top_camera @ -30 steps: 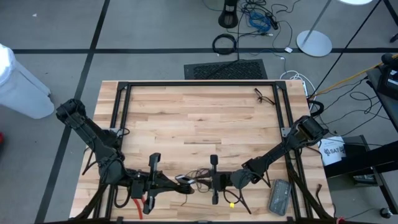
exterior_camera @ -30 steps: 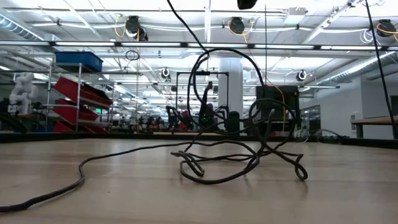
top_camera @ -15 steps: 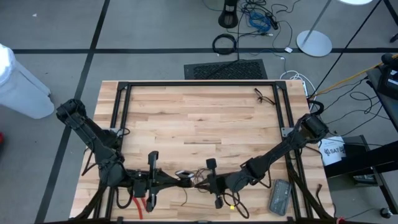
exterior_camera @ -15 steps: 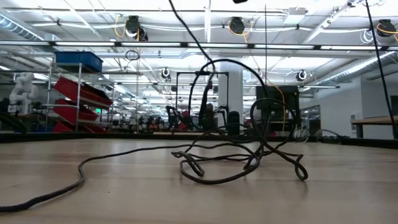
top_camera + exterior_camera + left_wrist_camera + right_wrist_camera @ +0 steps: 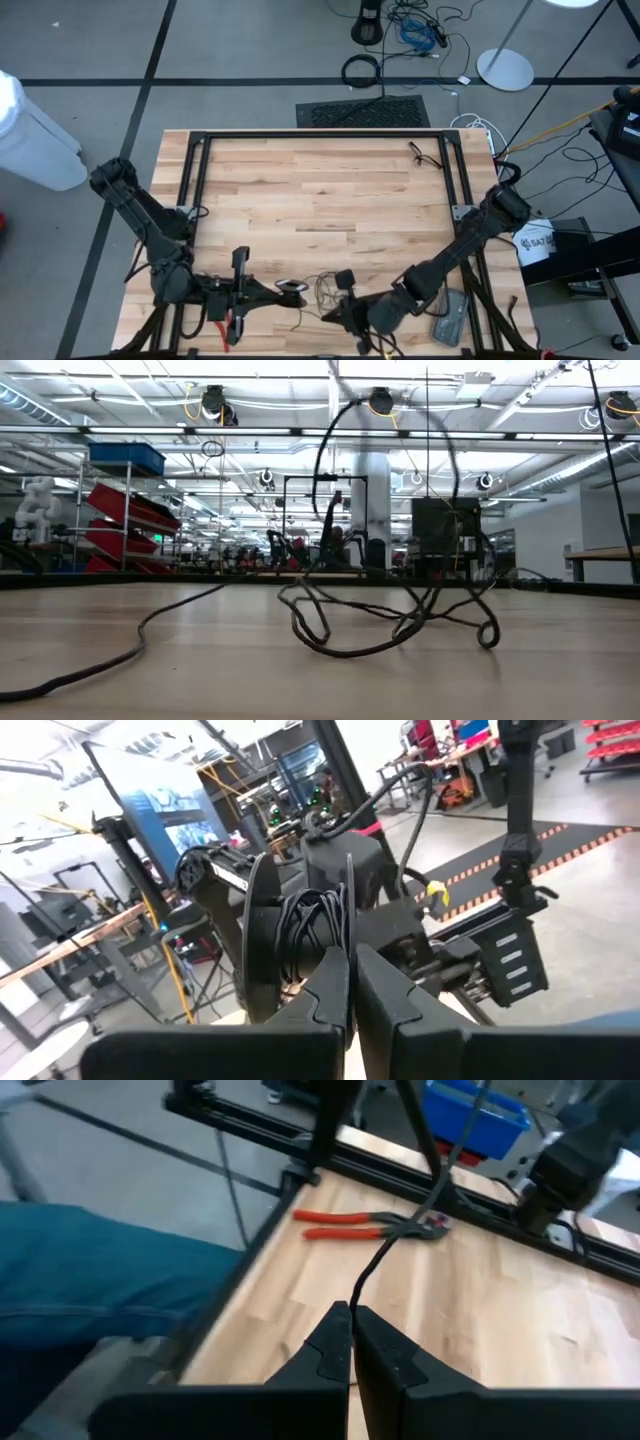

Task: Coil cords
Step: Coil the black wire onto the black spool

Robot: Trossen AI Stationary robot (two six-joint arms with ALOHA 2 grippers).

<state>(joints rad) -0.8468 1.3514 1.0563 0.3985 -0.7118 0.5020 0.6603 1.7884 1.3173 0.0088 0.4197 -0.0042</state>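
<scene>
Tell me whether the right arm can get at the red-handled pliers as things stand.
Probably not yet. The right claw is shut on the cord, so it has no free grip, and the pliers lie partly under the left arm, which stretches over them.

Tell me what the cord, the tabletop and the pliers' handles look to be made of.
Cord: thin, matte black, probably rubber- or plastic-jacketed wire; it flexes into loose loops. Tabletop: pale wood strips with visible grain, butcher-block style, smooth finish. Pliers' handles: red, likely a plastic or rubber coating.
</scene>
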